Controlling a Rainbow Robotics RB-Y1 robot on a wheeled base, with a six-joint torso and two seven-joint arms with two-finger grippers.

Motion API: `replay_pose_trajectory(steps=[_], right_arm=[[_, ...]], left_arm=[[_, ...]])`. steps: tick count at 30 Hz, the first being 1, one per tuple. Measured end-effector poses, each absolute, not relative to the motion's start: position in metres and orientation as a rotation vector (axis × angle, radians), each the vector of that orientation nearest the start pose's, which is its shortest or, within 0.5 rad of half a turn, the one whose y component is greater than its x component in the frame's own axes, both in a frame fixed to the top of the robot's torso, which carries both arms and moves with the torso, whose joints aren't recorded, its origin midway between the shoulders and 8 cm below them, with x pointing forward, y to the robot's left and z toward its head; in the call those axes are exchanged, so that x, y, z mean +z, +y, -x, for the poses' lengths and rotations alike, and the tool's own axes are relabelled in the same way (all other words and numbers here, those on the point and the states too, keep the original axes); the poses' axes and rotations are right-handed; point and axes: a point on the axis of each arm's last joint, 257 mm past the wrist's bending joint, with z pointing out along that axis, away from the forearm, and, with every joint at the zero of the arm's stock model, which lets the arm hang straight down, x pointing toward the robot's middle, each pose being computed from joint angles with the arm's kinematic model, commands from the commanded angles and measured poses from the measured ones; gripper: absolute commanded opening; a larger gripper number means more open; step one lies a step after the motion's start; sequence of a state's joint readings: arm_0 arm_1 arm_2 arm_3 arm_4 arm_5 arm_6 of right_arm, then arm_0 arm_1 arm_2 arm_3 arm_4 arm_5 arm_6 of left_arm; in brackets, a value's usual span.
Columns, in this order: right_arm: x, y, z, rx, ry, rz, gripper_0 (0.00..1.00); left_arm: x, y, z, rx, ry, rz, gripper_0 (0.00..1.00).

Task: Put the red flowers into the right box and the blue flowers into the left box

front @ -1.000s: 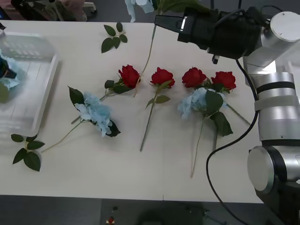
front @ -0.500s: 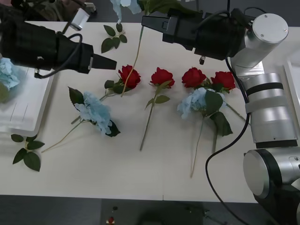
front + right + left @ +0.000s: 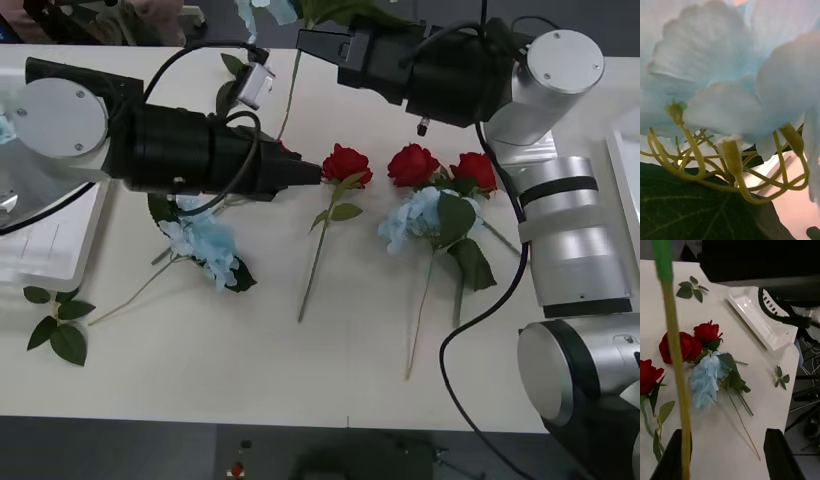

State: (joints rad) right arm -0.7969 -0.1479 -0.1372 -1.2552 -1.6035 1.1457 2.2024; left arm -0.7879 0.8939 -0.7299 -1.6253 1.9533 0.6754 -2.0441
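At upper centre, the right end effector (image 3: 305, 40) stayed clamped on a pale blue flower (image 3: 262, 10); the left end effector (image 3: 724, 453) was spread apart above three red roses (image 3: 347, 163).

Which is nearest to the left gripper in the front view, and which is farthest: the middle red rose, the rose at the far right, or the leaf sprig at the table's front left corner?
From the left gripper:
1. The middle red rose, just beside its tip, toward the robot's right.
2. The far-right rose, further along the same row.
3. The leaf sprig, at the front left corner.
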Motion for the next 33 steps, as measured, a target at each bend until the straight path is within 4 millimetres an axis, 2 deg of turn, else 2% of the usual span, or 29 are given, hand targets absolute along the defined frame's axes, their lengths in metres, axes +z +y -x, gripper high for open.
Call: replay_pose_trajectory(steps=[4, 8, 18, 19, 20, 21, 23, 24, 27, 30, 33], right_arm=[[0.015, 0.037, -0.537, 1.388, 1.518, 0.616, 0.0], [0.015, 0.037, -0.537, 1.388, 1.518, 0.615, 0.0], [0.018, 0.037, -0.538, 1.393, 1.511, 0.607, 0.0], [0.018, 0.037, -0.537, 1.393, 1.511, 0.608, 0.32], [0.017, 0.038, -0.537, 1.393, 1.512, 0.609, 0.58], [0.017, 0.038, -0.537, 1.392, 1.512, 0.608, 0.77], [0.018, 0.037, -0.54, 1.385, 1.51, 0.597, 0.88], [0.016, 0.037, -0.541, 1.373, 1.517, 0.603, 0.89], [0.01, 0.036, -0.54, 1.344, 1.541, 0.637, 0.9], [0.013, 0.034, -0.539, 1.347, 1.536, 0.645, 0.91], [0.011, 0.035, -0.534, 1.357, 1.542, 0.671, 0.91]], left_arm=[[-0.106, 0.006, -0.494, -0.984, 1.873, -0.862, 0.0], [-0.091, 0.004, -0.506, -0.973, 1.833, -0.839, 0.0], [-0.088, 0.025, -0.516, -0.925, 1.844, -0.825, 0.0], [-0.088, 0.027, -0.517, -0.918, 1.846, -0.824, 0.0], [-0.088, 0.03, -0.518, -0.91, 1.848, -0.823, 0.0], [-0.088, 0.035, -0.519, -0.899, 1.852, -0.822, 0.0], [-0.087, 0.048, -0.523, -0.873, 1.863, -0.814, 0.0], [-0.085, 0.057, -0.525, -0.863, 1.872, -0.802, 0.0], [-0.079, 0.084, -0.529, -0.829, 1.894, -0.782, 0.0], [-0.073, 0.107, -0.526, -0.803, 1.923, -0.776, 0.0], [-0.075, 0.141, -0.524, -0.746, 1.983, -0.782, 0.0]])
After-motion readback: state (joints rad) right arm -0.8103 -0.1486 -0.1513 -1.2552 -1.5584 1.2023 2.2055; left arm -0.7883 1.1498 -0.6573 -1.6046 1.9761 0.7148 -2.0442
